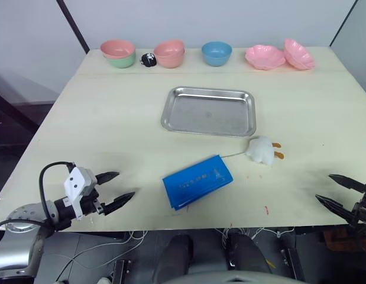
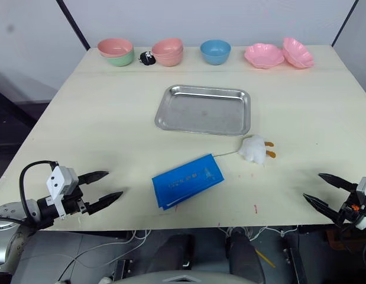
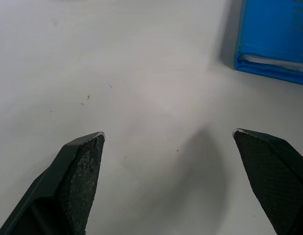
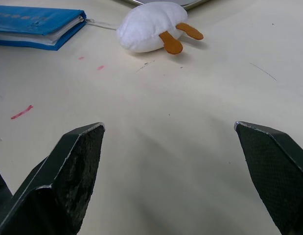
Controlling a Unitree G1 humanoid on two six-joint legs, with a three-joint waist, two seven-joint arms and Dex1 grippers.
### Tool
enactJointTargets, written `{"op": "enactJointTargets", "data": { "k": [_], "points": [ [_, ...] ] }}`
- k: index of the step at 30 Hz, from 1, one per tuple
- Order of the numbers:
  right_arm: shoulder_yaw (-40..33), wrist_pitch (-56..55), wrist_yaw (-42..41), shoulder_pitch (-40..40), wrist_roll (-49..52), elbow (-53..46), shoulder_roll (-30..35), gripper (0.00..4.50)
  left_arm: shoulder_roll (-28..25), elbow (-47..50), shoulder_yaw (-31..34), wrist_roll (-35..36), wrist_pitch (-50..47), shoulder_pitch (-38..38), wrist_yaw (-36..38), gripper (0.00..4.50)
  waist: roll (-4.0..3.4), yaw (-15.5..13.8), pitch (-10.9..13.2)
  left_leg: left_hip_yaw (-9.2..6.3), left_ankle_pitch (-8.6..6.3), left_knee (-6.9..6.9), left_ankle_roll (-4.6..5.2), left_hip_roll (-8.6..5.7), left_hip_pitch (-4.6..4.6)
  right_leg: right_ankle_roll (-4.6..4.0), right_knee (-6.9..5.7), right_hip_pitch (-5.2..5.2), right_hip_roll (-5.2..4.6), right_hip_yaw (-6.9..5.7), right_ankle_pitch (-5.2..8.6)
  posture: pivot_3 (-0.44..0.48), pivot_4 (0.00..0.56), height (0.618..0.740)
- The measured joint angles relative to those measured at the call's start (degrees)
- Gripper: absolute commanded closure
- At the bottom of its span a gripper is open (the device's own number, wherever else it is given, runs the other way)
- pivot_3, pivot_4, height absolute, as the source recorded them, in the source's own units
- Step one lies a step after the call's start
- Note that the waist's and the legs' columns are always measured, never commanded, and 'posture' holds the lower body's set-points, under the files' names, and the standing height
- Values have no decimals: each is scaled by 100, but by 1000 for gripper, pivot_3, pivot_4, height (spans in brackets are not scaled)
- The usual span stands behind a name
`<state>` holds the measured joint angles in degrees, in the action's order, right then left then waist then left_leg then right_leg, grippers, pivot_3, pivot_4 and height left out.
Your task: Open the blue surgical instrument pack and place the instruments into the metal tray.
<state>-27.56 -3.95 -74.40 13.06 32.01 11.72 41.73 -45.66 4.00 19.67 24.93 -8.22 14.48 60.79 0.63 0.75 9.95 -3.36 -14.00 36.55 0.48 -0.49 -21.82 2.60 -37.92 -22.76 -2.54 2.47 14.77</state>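
Blue pack [image 1: 197, 181] closed near table's [image 1: 100, 112] front edge, tray [image 1: 209, 110] empty behind. Left gripper [image 1: 115, 189] and right gripper [image 1: 333, 189] wide open, empty-handed, at opposite front corners.

metal tray [image 1: 209, 110]: shiny steel | pack [image 1: 197, 181]: glossy blue | table [image 1: 112, 124]: matt cream

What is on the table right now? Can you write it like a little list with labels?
Pack: blue surgical instrument pack lies closed near the table's front edge, between the two grippers.
Tray: metal tray sits beyond the pack, with nothing in it.
Toy: white plush toy with orange feet, on a cord running to the pack.
Bowls: pink, green and blue bowls lined along the far edge.
Left gripper: left gripper open, low at the table's front edge, holding nothing.
Right gripper: right gripper open, holding nothing.
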Motion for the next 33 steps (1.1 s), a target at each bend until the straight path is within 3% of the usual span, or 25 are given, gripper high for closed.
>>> {"op": "enactJointTargets", "data": {
  "k": [11,26,29,31,33],
  "points": [
    [107,182,232,-134,-21,-418,-3,36,9,-244,-5,-14,249,-130,215,0,0,2,0,-1,0,1,0,0,-1,-1,-1,0,2,0,-1,0,150,740],
    [1095,1006,1096,-682,-249,-1641,-131,36,-35,454,-594,-119,-88,-55,395,0,1,7,-1,-3,0,9,0,0,-1,-1,-5,0,3,-1,-2,0,150,740],
    [1386,1289,1160,-964,-239,-1836,-137,0,-30,458,-770,-143,-156,-207,378,869,2,4,-1,-8,0,12,0,0,-4,-1,-5,0,5,-6,-3,0,150,740],
    [1678,1567,1202,-1193,-235,-1975,-137,0,-30,523,-911,-163,-190,-338,384,1818,1,4,-1,-9,0,15,0,1,-6,-2,-6,0,5,-7,-5,0,150,740],
    [1853,1725,1199,-1352,-236,-2023,-139,555,-48,539,-964,-203,-200,-375,417,2806,2,4,-1,-9,0,15,0,0,-7,-2,-4,0,5,-7,-5,0,150,740]
  ]
}}
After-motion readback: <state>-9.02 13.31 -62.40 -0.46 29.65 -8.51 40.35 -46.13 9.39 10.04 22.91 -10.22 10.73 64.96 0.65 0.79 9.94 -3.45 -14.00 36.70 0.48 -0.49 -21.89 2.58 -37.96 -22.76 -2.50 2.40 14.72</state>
